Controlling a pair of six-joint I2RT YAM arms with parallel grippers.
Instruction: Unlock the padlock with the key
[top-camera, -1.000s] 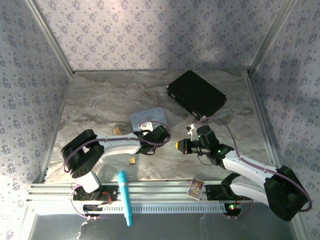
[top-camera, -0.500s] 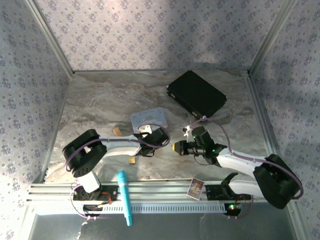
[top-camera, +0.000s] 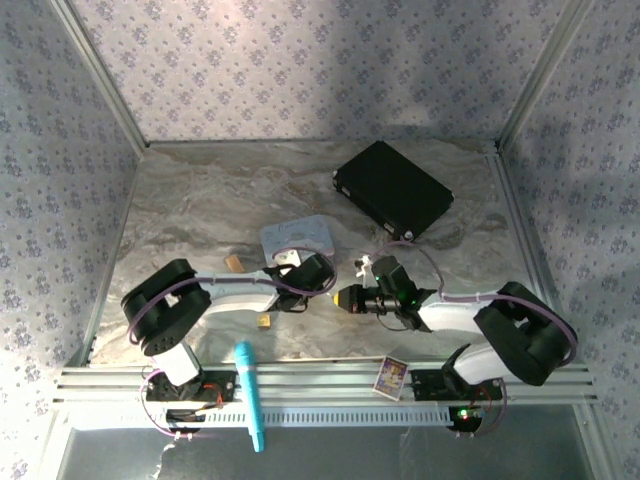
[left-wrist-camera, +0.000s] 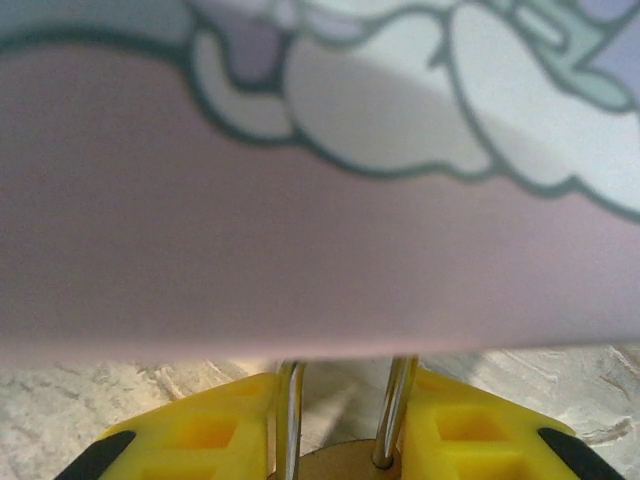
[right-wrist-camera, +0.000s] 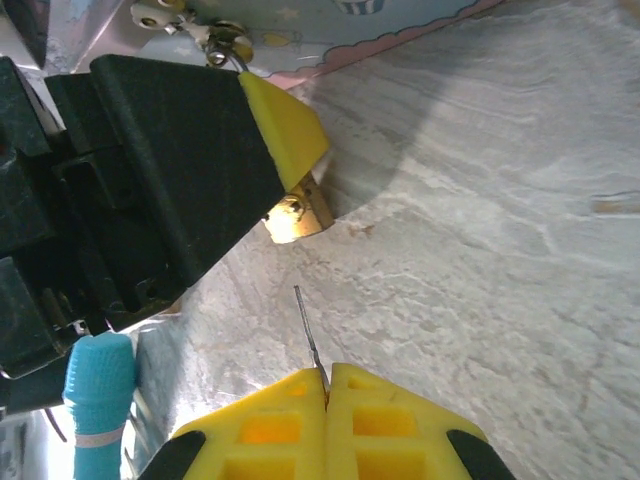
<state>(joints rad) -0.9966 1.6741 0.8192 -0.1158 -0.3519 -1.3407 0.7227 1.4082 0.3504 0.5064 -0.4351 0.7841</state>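
My left gripper (left-wrist-camera: 335, 452) is shut on the padlock (left-wrist-camera: 336, 468): its yellow fingers press the brass body from both sides, and the silvery shackle (left-wrist-camera: 392, 410) rises between them towards the pastel tin box (left-wrist-camera: 320, 200). In the right wrist view the padlock (right-wrist-camera: 297, 212) peeks out under the left gripper's yellow finger (right-wrist-camera: 283, 130). My right gripper (right-wrist-camera: 327, 385) is shut on the key (right-wrist-camera: 306, 325), whose thin blade points at the padlock with a short gap between them. From above, the right gripper (top-camera: 346, 297) sits just right of the left gripper (top-camera: 312, 272).
The tin box (top-camera: 297, 236) lies right behind the left gripper. A black case (top-camera: 392, 188) sits at the back right. A tan wooden block (top-camera: 232, 263), a tiny gold cube (top-camera: 265, 321), a teal marker (top-camera: 249, 392) and a small card (top-camera: 391, 376) lie near the front.
My right gripper has slid left with the key, closing on the left gripper and the padlock. The left arm has hardly moved.
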